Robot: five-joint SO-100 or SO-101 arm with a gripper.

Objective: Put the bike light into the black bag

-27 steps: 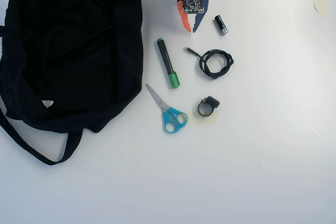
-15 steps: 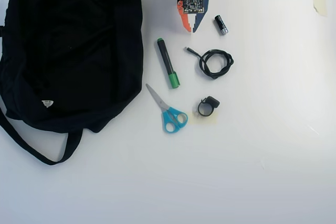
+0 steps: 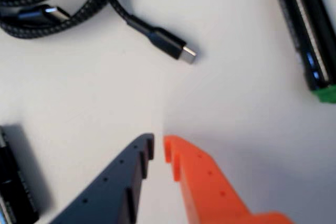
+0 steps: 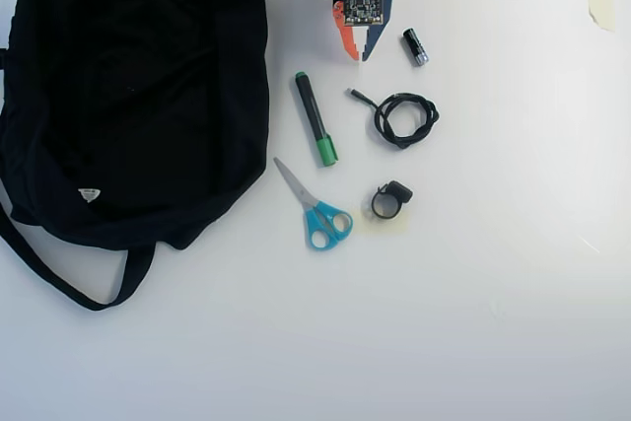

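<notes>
Gripper (image 4: 361, 53): empty, jaws nearly together (your start).
Bike light (image 4: 390, 200): untouched on table.
Black bag (image 4: 128, 96): everything left.

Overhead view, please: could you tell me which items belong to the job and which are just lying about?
Belong to the job:
bike light
black bag
end effector, closed and empty

Lying about:
green marker
blue scissors
coiled cable
small cylinder

No text can be read anywhere. The black bag (image 4: 128, 96) carries a small white triangular label (image 4: 89, 194), its print too small to make out.
</notes>
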